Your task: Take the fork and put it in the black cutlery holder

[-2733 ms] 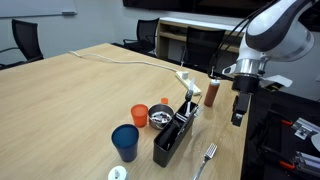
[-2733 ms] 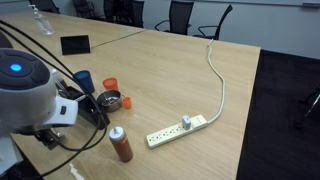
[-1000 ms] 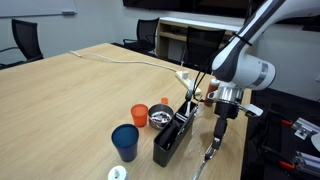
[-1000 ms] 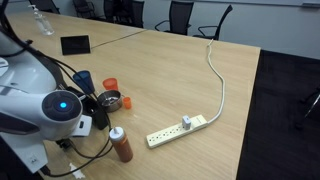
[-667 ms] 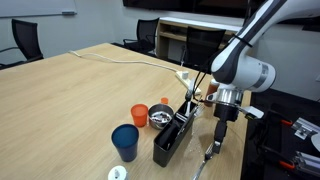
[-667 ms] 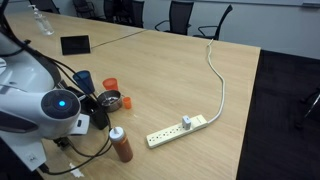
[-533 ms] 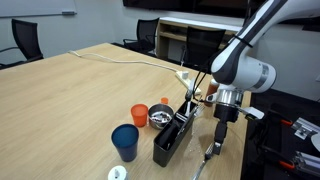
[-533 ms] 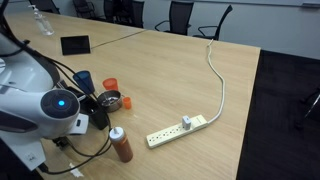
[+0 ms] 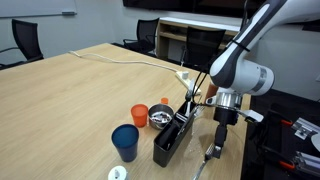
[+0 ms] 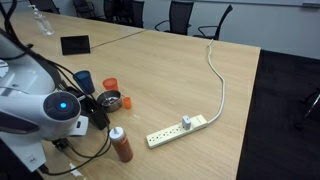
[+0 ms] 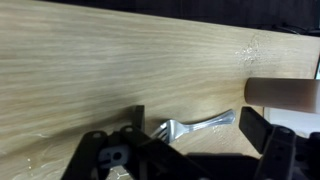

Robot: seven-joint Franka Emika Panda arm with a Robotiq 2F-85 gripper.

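Low over the pale, wood-grained worktop [image 11: 90, 60], the claw [image 11: 193, 116] stood open in the wrist view, gripping nothing. Its blocky black fingers [image 11: 137, 118] were set apart at the two ends of the fork [image 11: 200, 125]. The fork lay flat on the bare wood between them, slim and shiny silver. Its long axis ran nearly level, with the short tines toward 9 o'clock and the handle rising slightly toward 3 o'clock. At 2 o'clock from it a smooth brown bottle [image 11: 285, 93] reached in from the edge.

In an exterior view the claw [image 9: 217, 148] pointed down at a slant near the worktop's edge and stood just beside the tines. The head and thin handle of the fork [image 9: 203, 164] showed, slanting away toward 7 o'clock. Just beside it, at 9 o'clock, stood the black cutlery holder [image 9: 172, 137], a long, narrow matte box. Beyond that stood a small round steel cup [image 9: 160, 118], an orange cup [image 9: 139, 115] and a blue cup [image 9: 125, 142].

In an exterior view the arm's bulky white body [image 10: 45, 112] hid both claw and fork. That view showed instead the bottle [image 10: 121, 146] standing upright and a white power strip [image 10: 180, 127] with its cable [image 10: 216, 70] running up toward 12 o'clock.
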